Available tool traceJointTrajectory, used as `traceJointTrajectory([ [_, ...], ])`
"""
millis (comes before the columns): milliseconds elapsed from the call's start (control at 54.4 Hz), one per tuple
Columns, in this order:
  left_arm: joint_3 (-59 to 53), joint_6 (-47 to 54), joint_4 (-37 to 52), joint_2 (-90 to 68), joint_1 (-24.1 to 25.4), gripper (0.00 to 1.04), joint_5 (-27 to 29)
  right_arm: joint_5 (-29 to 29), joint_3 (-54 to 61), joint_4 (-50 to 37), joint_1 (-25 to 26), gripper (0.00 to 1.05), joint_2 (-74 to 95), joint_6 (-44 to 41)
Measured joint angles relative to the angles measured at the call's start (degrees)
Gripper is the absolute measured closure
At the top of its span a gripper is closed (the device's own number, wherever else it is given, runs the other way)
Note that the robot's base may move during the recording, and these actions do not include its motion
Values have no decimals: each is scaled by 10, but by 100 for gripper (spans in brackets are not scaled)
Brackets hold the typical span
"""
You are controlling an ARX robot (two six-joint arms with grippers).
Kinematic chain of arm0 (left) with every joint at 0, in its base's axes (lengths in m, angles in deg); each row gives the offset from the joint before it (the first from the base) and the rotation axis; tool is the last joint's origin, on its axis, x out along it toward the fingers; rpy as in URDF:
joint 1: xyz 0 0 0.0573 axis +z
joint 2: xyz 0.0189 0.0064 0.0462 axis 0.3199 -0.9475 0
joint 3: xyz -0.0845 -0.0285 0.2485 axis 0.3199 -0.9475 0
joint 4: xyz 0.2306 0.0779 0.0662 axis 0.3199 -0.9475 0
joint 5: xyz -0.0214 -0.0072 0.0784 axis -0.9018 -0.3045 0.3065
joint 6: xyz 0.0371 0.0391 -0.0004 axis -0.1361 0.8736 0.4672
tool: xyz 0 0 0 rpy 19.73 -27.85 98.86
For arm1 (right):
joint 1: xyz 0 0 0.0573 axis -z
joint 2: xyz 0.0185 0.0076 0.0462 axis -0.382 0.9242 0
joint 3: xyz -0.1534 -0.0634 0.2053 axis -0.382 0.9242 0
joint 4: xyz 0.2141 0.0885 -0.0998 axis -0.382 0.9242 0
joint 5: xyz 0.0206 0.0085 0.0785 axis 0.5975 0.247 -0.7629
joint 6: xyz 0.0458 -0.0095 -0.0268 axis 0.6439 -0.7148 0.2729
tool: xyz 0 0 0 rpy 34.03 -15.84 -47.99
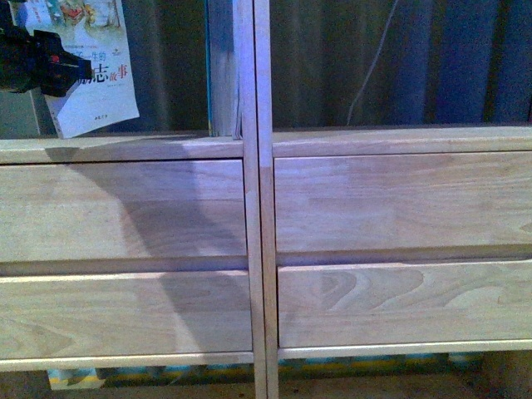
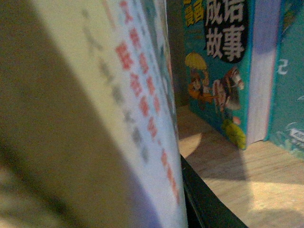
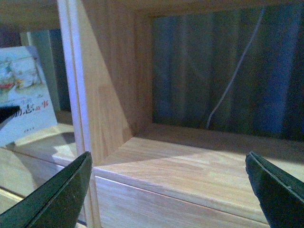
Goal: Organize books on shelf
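My left gripper (image 1: 76, 71) is shut on the thin softcover book (image 1: 96, 75) and holds it upright, slightly tilted, in the shelf's (image 1: 253, 208) upper left compartment. In the left wrist view its pale cover with red characters (image 2: 142, 99) fills the near side, with one black finger (image 2: 204, 204) pressed against it. A thicker teal book with cartoon art (image 2: 218, 71) stands further in on the board (image 2: 266, 190), and another teal book (image 2: 287, 80) stands beside it. My right gripper (image 3: 166, 197) is open in front of the right compartment's floor (image 3: 190, 166), holding nothing.
The vertical divider (image 3: 78, 95) separates the two compartments. Four plain drawer fronts (image 1: 399, 199) lie below. A white cable (image 3: 232, 80) hangs behind the right compartment against dark ribbed backing. Small coloured items show under the shelf near the floor (image 1: 75, 378).
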Motion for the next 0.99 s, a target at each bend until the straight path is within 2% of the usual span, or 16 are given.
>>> traceJointTrajectory([
  [165, 79, 40, -35, -62, -7, 97, 25, -10, 52, -30, -5, 7, -36, -79],
  [367, 177, 75, -68, -129, -21, 97, 44, -19, 109, -61, -12, 7, -83, -93],
  [404, 195, 80, -74, -140, -24, 97, 49, 19, 103, -25, -22, 10, -95, -93],
  [441, 220, 82, -83, -155, -28, 97, 52, 105, 90, 71, -36, 16, -116, -91],
  [533, 270, 85, -106, -184, -35, 97, 62, 218, 113, 211, -50, 29, -164, -91],
  [625, 334, 94, -136, -220, -44, 97, 73, 280, 182, 225, -72, 47, -202, -91],
  [735, 422, 104, -180, -267, -67, 97, 77, 281, 261, 197, -91, 71, -236, -91],
  [827, 463, 112, -203, -290, -80, 97, 81, 283, 293, 183, -92, 85, -262, -91],
  [937, 496, 130, -226, -306, -96, 97, 87, 285, 327, 174, -91, 101, -285, -91],
  [992, 512, 142, -236, -315, -103, 97, 97, 284, 341, 172, -91, 101, -294, -90],
])
